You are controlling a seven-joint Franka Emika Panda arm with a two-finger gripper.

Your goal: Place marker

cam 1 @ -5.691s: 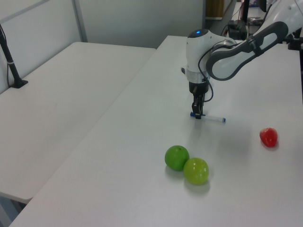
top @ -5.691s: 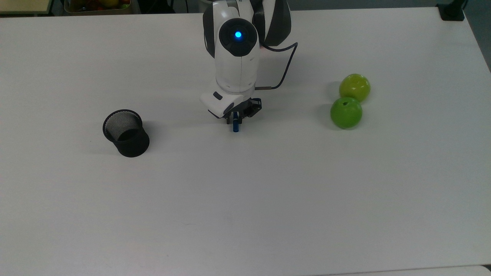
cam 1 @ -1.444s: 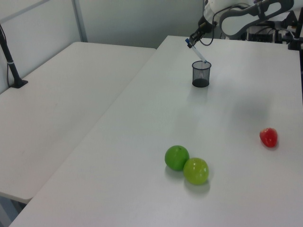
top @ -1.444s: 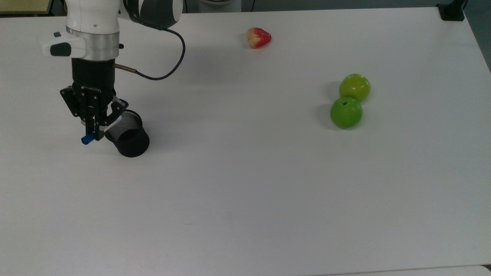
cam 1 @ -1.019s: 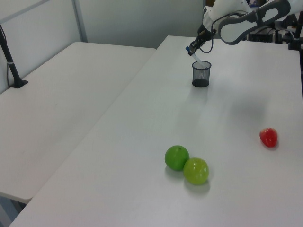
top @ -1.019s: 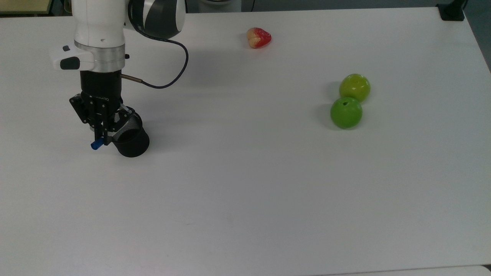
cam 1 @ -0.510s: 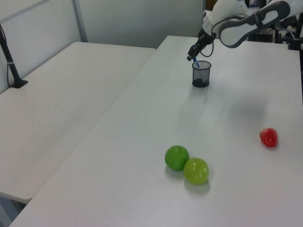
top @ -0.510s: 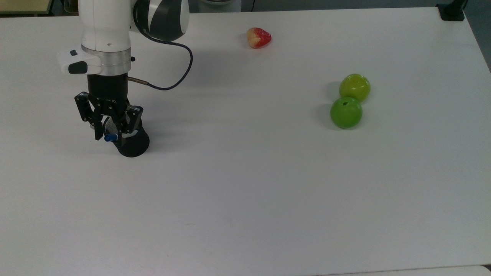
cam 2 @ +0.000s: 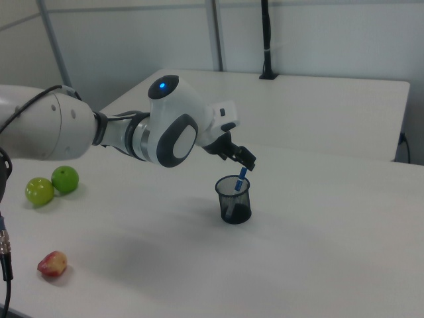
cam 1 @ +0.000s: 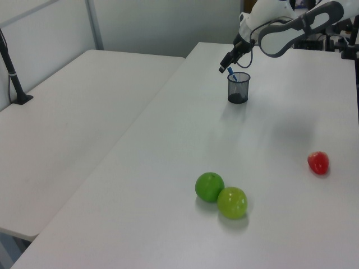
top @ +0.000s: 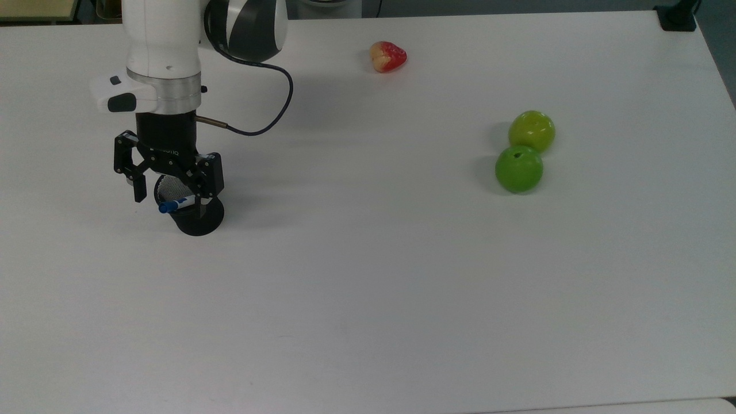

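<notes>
The marker (top: 177,203) stands tilted inside the black mesh cup (top: 198,221), its blue cap sticking out over the rim toward the top view's left. In the right view the marker (cam 2: 240,179) leans against the cup's (cam 2: 234,200) far rim. My gripper (top: 169,192) hangs just above the cup's mouth, open, its two fingers spread wide on either side of the marker and not touching it. The left view has the gripper (cam 1: 226,62) just above the cup (cam 1: 238,89), with the marker's blue tip (cam 1: 230,71) poking out.
Two green apples (top: 520,168) (top: 532,131) sit side by side at the top view's right. A red strawberry-like fruit (top: 388,56) lies near the far edge. The white table (top: 368,287) is bare across its middle and front.
My gripper carried the marker over the cup, lowered it, then opened. The marker has left the fingers and now rests in the cup.
</notes>
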